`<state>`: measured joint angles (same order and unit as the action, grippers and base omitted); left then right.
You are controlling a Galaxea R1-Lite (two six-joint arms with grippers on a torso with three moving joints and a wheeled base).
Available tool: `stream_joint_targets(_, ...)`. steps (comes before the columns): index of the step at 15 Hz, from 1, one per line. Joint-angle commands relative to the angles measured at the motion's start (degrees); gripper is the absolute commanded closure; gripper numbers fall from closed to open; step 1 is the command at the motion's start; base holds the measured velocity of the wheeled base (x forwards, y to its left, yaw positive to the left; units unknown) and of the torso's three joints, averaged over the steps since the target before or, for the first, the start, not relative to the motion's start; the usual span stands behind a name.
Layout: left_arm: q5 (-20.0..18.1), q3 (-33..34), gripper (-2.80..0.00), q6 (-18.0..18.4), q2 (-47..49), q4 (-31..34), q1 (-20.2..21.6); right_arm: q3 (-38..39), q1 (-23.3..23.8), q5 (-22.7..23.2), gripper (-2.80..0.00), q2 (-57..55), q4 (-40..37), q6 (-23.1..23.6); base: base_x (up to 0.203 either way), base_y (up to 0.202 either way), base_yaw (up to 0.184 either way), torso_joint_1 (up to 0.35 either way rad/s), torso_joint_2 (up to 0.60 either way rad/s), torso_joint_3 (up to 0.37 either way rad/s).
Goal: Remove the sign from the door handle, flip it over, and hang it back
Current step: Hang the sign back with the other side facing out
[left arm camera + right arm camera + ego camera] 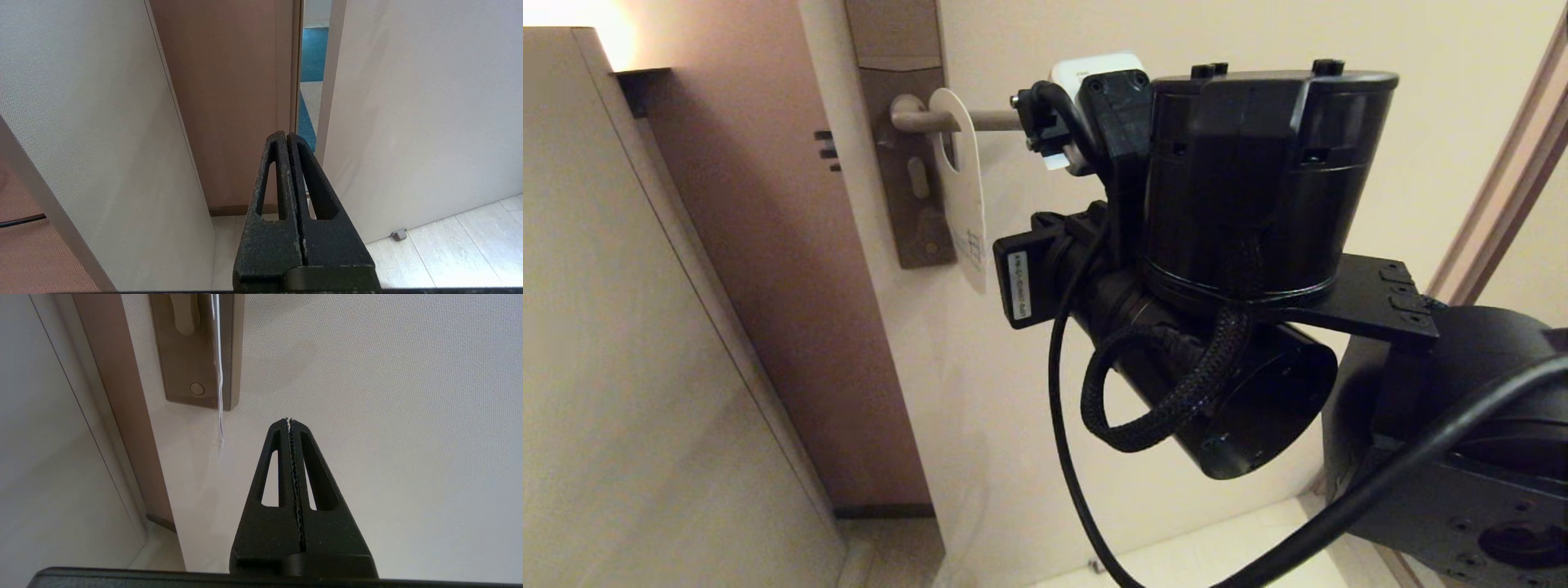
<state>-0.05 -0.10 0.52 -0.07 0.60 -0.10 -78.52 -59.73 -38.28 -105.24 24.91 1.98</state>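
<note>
heads up, the right gripper point(291, 421) has its fingers pressed together on nothing, with the sign point(220, 396) hanging edge-on off the door handle point(947, 121) just up and beside the tips, so pulling away now would probably leave it behind.

Left tool point(287, 136) closed, empty — pointing at the door's point(408, 102) edge gap.

Right end effector point(291, 421) closed, bare door face point(367, 396) ahead; sign point(220, 396) edge-on beside it blocks sideways reach toward handle plate point(184, 355).
</note>
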Motion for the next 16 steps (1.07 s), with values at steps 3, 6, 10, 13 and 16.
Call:
stream_joint_targets(3, 0.0, 0.0, 0.0, 0.0, 0.1, 0.0, 0.0, -0.8, 0.0, -0.2, 0.0, -1.6, 0.2, 0.0, 0.0, 0.0, 0.0, 0.0, 0.0, 0.0)
stream_joint_targets(6, 0.0, 0.0, 0.0, 0.0, 0.1, 0.0, 0.0, -3.4, 0.0, -0.2, 0.0, -3.9, 0.2, 0.0, 0.0, 0.0, 0.0, 0.0, 0.0, 0.0)
stream_joint_targets(10, 0.0, 0.0, 0.0, 0.0, 0.1, 0.0, 0.0, -6.1, 0.0, -0.1, 0.0, -7.4, 2.0, 0.2, 0.0, 0.0, 0.0, 0.0, 0.0, 0.0)
stream_joint_targets(13, 0.0, 0.0, 0.0, 0.0, 0.1, 0.0, 0.0, -6.9, 0.0, -0.1, 0.0, -9.9, 5.1, 0.5, 0.0, 0.0, 0.0, 0.0, 0.0, 0.0)
stream_joint_targets(16, 0.0, 0.0, 0.0, 0.0, 0.1, 0.0, 0.0, -8.4, 0.0, -0.1, 0.0, -12.0, 6.9, 0.6, 0.0, 0.0, 0.0, 0.0, 0.0, 0.0)
